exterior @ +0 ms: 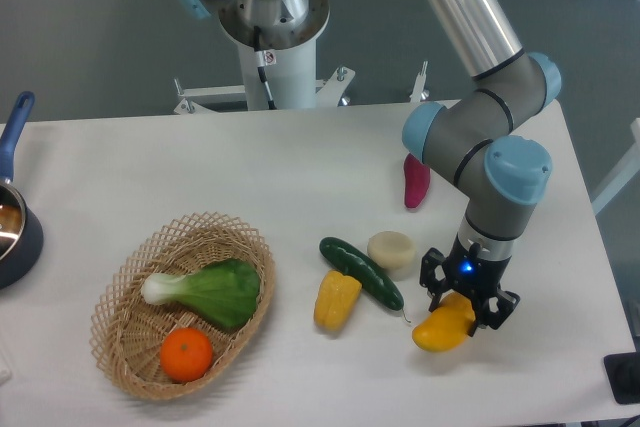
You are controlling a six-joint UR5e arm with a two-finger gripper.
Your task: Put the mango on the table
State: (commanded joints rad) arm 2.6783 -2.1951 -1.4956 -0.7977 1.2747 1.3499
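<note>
The single fixed camera looks down on the white surface [200,167] from the front. The gripper [466,299] points down at a slant, its fingers clamped on either side of the mango [444,325], grasping it by the upper right end. The mango's lower left end is at or just above the surface; whether it touches cannot be told from this angle. The gripper's body hides part of the mango's top, and the fingertips themselves are hard to make out against the dark housing.

Taking the mango as the landmark: just to its left lies a dark green cucumber [360,272], running diagonally, near but apart. Further left, beside the cucumber, is a yellow corn cob [336,300]. Up and to the left of the mango sits a pale round piece [391,249], touching or nearly touching the cucumber. Well above the mango lies a purple sweet potato [416,180], its top partly covered by the arm's elbow joint.

Far left of the mango rests a wicker basket [120,327] holding a bok choy [208,290] and a tangerine [186,354]. At the far left edge a dark pot [14,237] with a blue handle is cut off by the frame. A black object at the lower right corner is also cut off and cannot be identified.
</note>
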